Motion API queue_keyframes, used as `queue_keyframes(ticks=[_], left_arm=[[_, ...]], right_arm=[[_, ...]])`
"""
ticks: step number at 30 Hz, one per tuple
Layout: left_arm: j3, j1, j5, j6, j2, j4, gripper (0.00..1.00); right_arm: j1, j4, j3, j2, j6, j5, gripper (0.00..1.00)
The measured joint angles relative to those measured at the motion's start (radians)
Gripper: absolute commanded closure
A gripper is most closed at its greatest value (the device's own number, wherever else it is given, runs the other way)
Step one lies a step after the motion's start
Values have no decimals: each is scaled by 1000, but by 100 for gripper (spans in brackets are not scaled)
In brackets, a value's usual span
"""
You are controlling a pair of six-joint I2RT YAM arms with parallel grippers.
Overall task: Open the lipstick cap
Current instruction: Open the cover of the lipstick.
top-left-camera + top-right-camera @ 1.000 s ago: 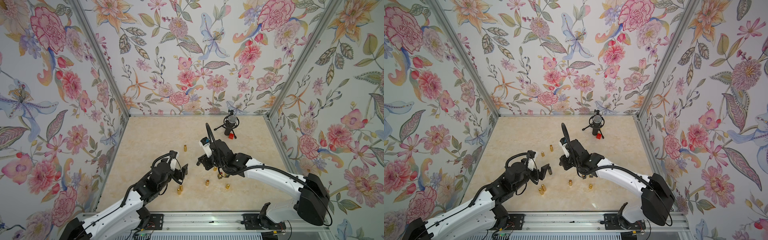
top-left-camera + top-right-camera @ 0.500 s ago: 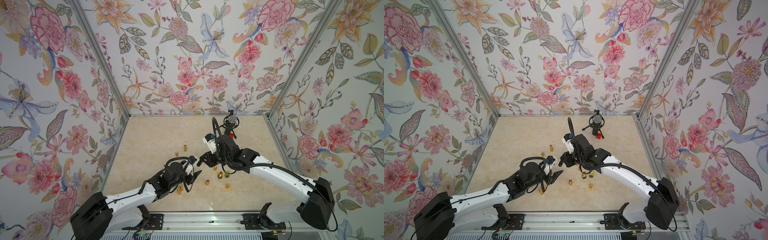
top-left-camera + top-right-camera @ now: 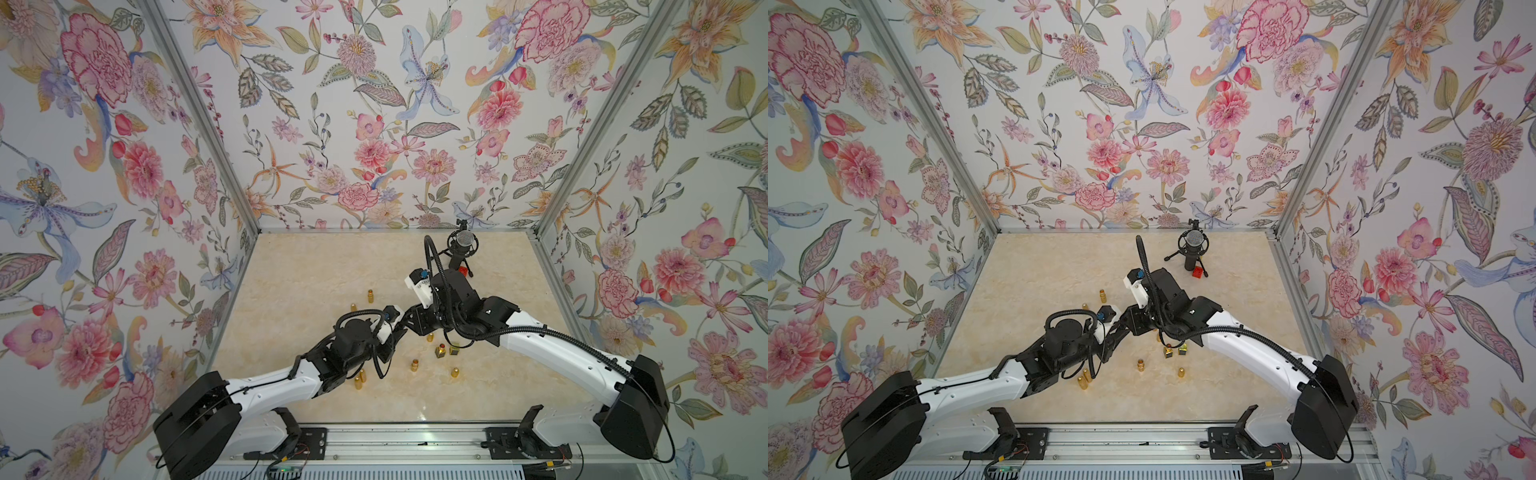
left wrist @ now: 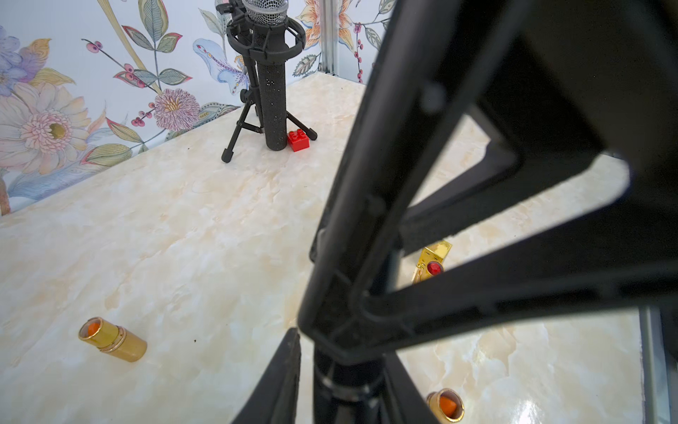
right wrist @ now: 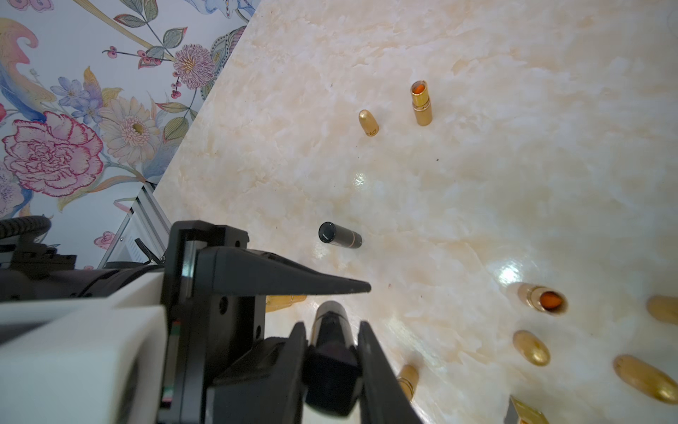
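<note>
**Spotter:** Where's the lipstick [image 5: 330, 317]?

**Operator:** Above the table [image 5: 477, 183], clamped in my right gripper [image 5: 331, 330], long axis pointing at the left gripper [image 4: 343, 378]. The left fingers [image 4: 282, 374] flank the free end. Whether they're gripping yet, I can't tell.

Left end effector [image 4: 343, 370] and right end effector [image 5: 331, 326] meet tip to tip, jaws drawn narrow.

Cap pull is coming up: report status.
Right gripper shut on black lipstick. Left gripper flanks its free end, contact unclear. Gold lipsticks scattered on table below.
</note>
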Motion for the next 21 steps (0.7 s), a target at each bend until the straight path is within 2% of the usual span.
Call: queue_keyframes(ticks=[3,6,8,10,13,15,19,21], left_arm=[[0,0,8,3,-2,0,75],[0,0,14,6,-4,0,83],[-1,0,16,3,-9,0,83],[-1,0,16,3,-15,0,86],[-1,0,19,3,-23,1,88],[-1,0,19,3,-29,1,89],[-1,0,23,3,-35,1,89],[-1,0,23,3,-36,0,90]], right_arm=[[0,3,0,0,1,-2,75],[0,2,0,-3,8,-3,75],[-2,3,0,-6,12,-5,74],[-4,6,0,-10,17,-11,66],[-6,10,0,-11,29,-15,64],[-7,10,0,-11,36,-16,58],[-6,19,0,-11,45,-22,59],[-6,26,0,-11,46,-26,63]])
